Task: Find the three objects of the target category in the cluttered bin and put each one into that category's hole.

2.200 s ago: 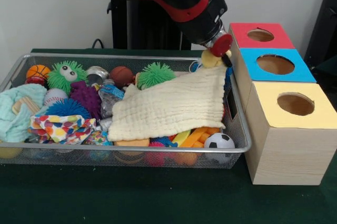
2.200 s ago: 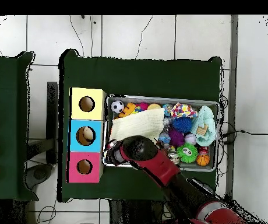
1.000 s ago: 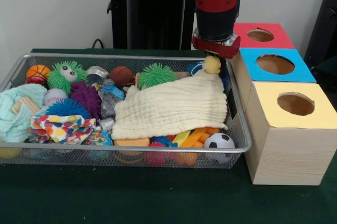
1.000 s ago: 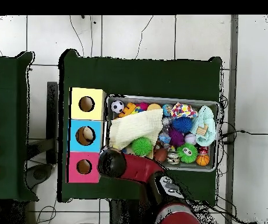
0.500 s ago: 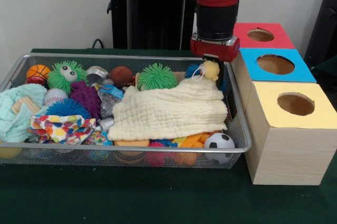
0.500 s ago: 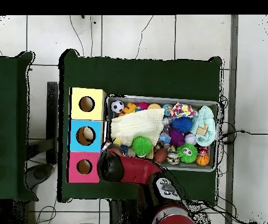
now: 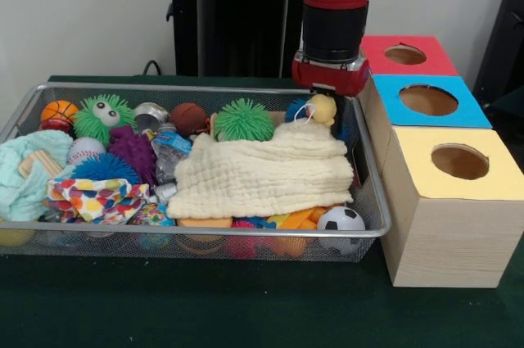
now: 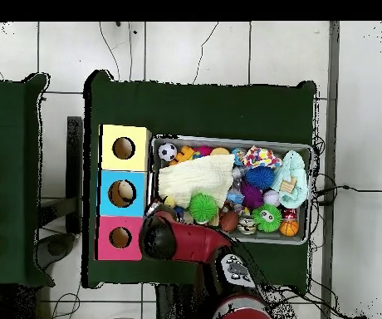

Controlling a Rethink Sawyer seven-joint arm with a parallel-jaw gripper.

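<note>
The silver wire-mesh bin [image 7: 205, 232] is full of toys and cloths; it also shows in the overhead view [image 8: 227, 139]. The hole [image 7: 405, 55] in the red-topped wooden box is at the far right, and shows in the overhead view [image 8: 119, 238]. My gripper [image 7: 329, 99] hangs over the bin's back right corner, beside the red-topped box. A small yellow toy [image 7: 322, 108] with a white loop is right under it, above the cream cloth [image 7: 262, 172]. I cannot tell whether the toy is held. In the overhead view the arm [image 8: 182, 241] hides the gripper.
A blue-topped box [image 7: 471, 110] and a yellow-topped box [image 7: 491, 180] stand in a row with the red one along the bin's right side. The bin holds green spiky balls [image 7: 244, 120], a soccer ball [image 7: 341, 219], a basketball [image 7: 59, 110], a mint cloth [image 7: 24, 172] and a dotted cloth [image 7: 94, 198].
</note>
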